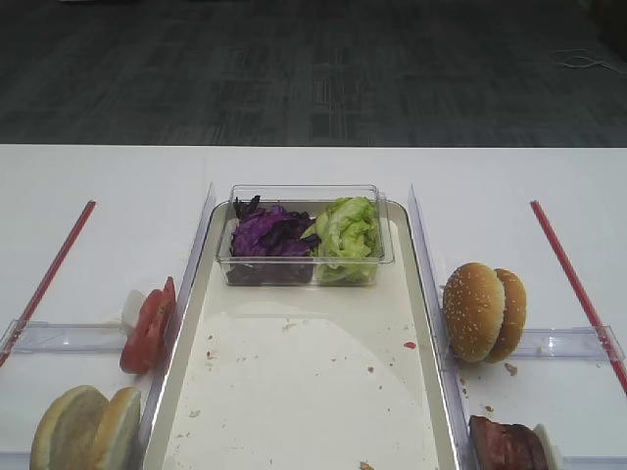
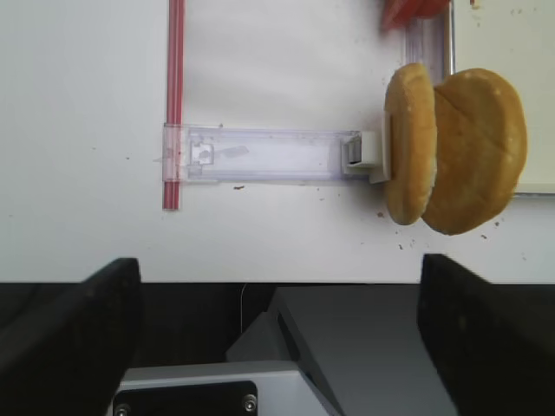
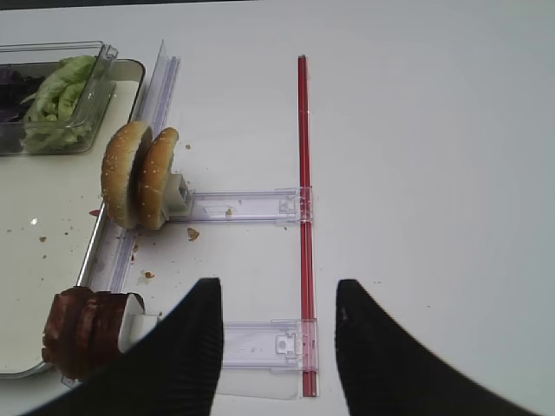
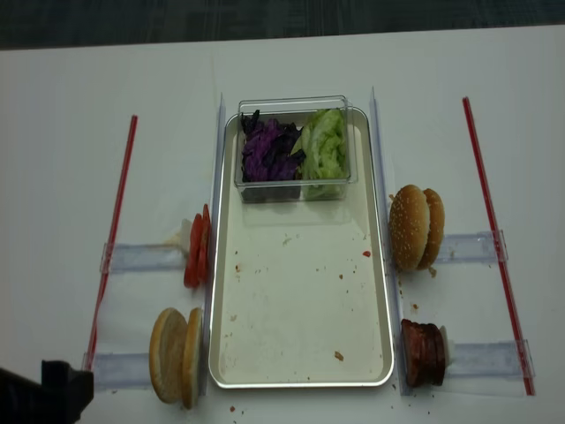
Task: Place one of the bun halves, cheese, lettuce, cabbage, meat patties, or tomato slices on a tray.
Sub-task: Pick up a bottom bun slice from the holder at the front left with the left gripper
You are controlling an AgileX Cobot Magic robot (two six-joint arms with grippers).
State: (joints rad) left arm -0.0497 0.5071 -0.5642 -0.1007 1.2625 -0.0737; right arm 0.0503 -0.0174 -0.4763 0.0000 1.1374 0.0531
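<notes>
Presently, nothing is being held: the left gripper (image 2: pixel 277 338) is being kept wide open, and the right gripper (image 3: pixel 277 347) is likewise spread and empty. The bun halves (image 2: pixel 451 152) are being propped on edge just ahead and rightward of the left gripper, broad faces crosswise, beside the tray (image 4: pixel 300 291). The left arm is probably nearer, though its reach is only partly seen.

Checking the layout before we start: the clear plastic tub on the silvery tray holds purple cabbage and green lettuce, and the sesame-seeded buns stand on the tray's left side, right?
Not quite. The golden-brown sesame-seeded buns stand on the right side of the silvery tray, as the exterior high view shows. The clear plastic tub on the tray does hold shredded purple cabbage and crinkly green lettuce.
</notes>
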